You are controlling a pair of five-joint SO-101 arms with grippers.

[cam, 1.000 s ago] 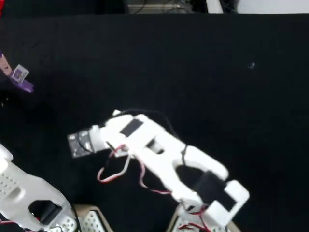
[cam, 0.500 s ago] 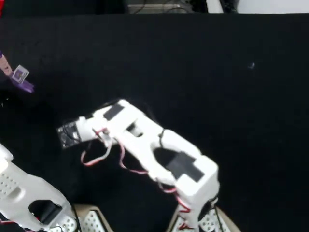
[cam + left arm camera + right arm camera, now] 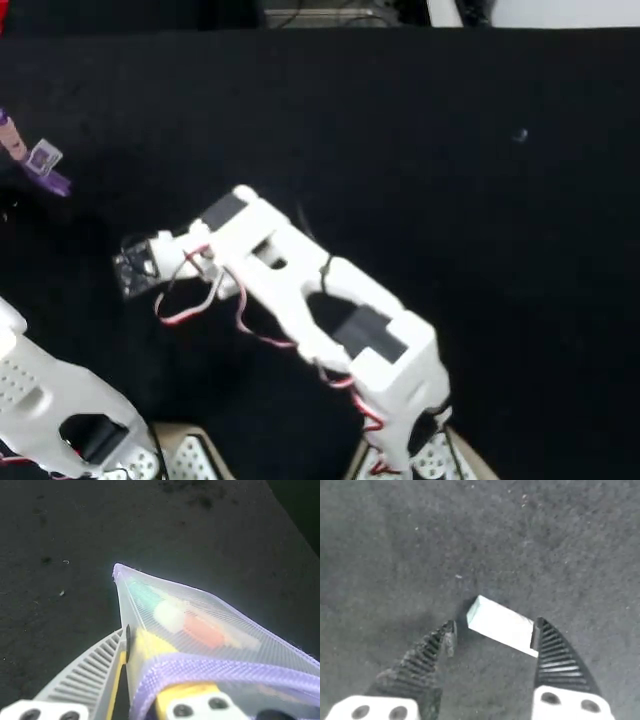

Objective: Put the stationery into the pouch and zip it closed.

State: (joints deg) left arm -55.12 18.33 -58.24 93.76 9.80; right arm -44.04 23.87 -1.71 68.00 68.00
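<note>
High view: black tabletop; pouch at the 9 o'clock edge; white wall at 1 o'clock.
Left wrist view: left claw clenched on the pouch, stationery inside.
Right wrist view: right claw released, straddling the eraser on the tabletop.

Translucent ribbed plastic pouch, smooth matt eraser; fuzzy matt black tablecloth

From its base at the near edge of the high view, the white right arm stretches leftward, its end effector angled downward with jaws spread wide. The white left arm sits at the near left corner. Its end effector is clamped on a translucent mesh pouch with purple trim.
</note>
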